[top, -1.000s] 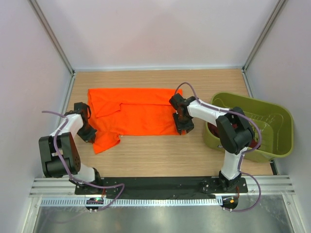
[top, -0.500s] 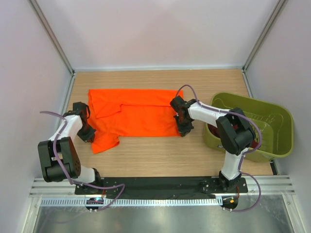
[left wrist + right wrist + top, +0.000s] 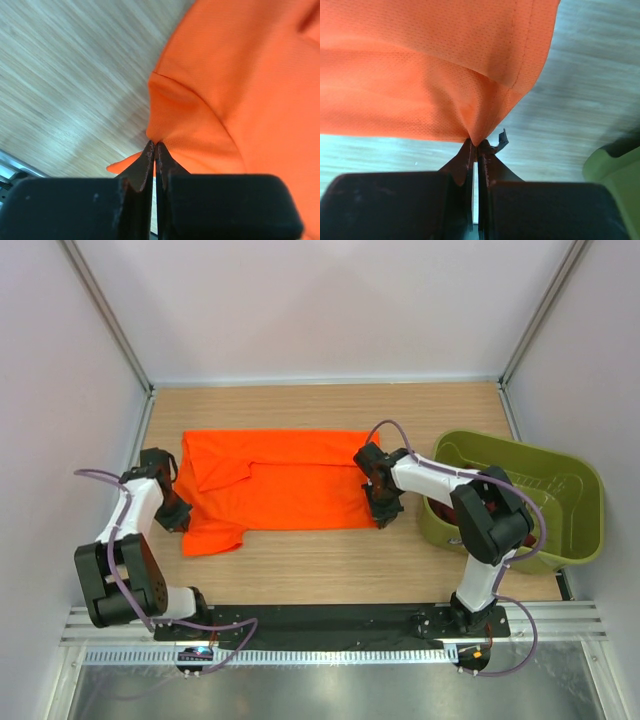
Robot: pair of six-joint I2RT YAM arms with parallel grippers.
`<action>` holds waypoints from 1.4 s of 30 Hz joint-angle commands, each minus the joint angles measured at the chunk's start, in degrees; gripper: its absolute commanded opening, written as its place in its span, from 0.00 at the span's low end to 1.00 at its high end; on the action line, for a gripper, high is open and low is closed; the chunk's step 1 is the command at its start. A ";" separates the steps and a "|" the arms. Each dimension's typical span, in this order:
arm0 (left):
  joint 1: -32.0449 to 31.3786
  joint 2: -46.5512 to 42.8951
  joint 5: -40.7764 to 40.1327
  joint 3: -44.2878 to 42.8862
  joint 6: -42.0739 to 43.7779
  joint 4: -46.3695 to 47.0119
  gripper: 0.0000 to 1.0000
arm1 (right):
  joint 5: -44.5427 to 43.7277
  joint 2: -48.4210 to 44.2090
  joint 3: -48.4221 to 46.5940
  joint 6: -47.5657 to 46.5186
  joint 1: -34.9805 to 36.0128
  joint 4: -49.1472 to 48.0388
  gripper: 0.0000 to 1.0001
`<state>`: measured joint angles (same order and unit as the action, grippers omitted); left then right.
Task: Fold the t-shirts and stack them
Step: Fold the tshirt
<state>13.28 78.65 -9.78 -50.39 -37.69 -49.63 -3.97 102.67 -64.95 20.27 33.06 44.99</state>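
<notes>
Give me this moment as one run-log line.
orange t-shirt: spread on table | left gripper: shut on its left edge | right gripper: shut on its near-right corner

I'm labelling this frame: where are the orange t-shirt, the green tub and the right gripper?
orange t-shirt [image 3: 300, 490]: top view, middle of cloth.
green tub [image 3: 560, 502]: top view, bare part of inner floor.
right gripper [image 3: 476, 145]: right wrist view, tips shut on shirt edge.
</notes>
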 commanded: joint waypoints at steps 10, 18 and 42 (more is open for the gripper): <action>-1.67 -4.74 7.23 -15.25 2.98 -1.62 0.00 | 1.33 -0.02 -16.78 1.09 -1.85 10.99 0.01; -1.94 1.67 8.55 -22.29 3.68 1.37 0.00 | 1.33 5.60 -24.07 -1.20 -5.46 13.19 0.01; -2.12 26.99 12.42 -42.41 5.79 3.22 0.00 | 0.80 23.97 -46.84 -0.32 -8.19 19.87 0.01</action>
<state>11.22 105.01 1.04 -89.25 -33.26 -47.53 -2.44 126.06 -108.49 19.62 25.19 62.96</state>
